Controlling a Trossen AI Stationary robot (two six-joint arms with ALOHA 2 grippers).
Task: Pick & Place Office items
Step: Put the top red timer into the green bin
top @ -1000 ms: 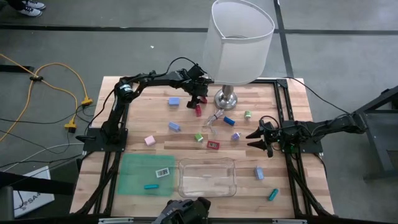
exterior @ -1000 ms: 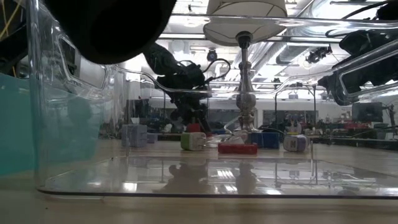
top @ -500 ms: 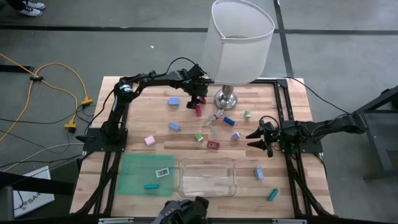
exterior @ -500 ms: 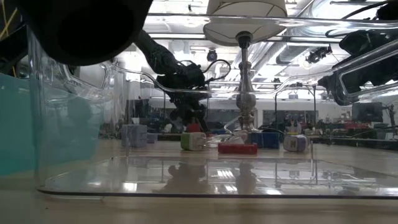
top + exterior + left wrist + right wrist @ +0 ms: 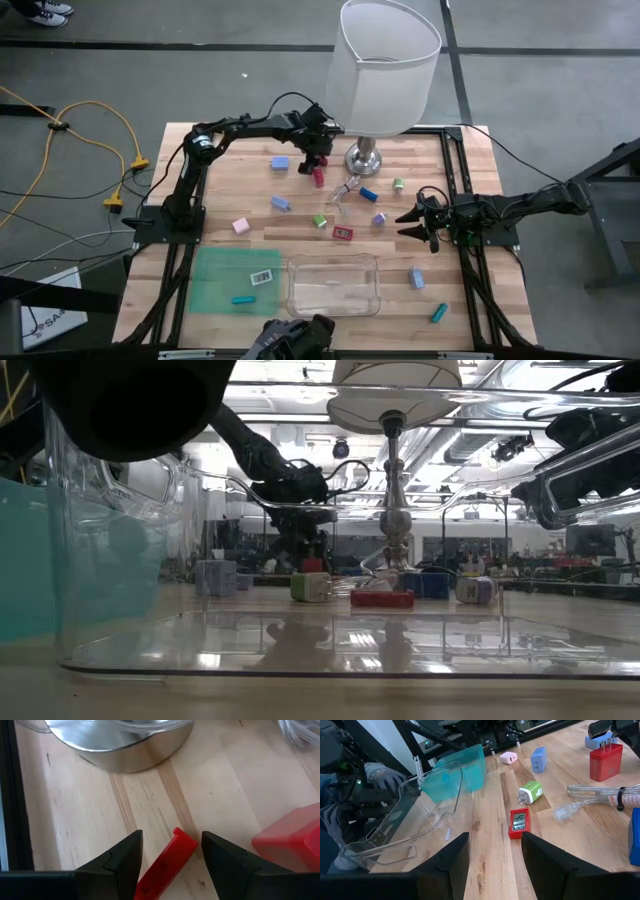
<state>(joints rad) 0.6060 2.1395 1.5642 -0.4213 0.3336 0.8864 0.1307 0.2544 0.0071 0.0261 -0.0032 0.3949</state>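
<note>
While the left gripper (image 5: 170,857) straddles a red stick (image 5: 165,865) beside the lamp base (image 5: 120,745), the pick looks to be in its approach step, nothing lifted.

From the near edge outward: a clear tray (image 5: 333,285) and green mat (image 5: 237,280), the mat carrying a teal piece (image 5: 241,299) and a white piece (image 5: 262,278); past them the office items lie scattered on the table (image 5: 200,190), among them a green plug (image 5: 530,792), a flat red piece (image 5: 519,823) and a blue block (image 5: 281,162). At the far side the left gripper's fingers (image 5: 117,862) are spread apart, empty, one on each side of the red stick, with a red block (image 5: 295,840) just beside. Next, I judge, they must descend slightly and close squarely across the stick without nudging the block. The right gripper (image 5: 408,223) waits mid-table on the right, fingers parted, holding nothing.
</note>
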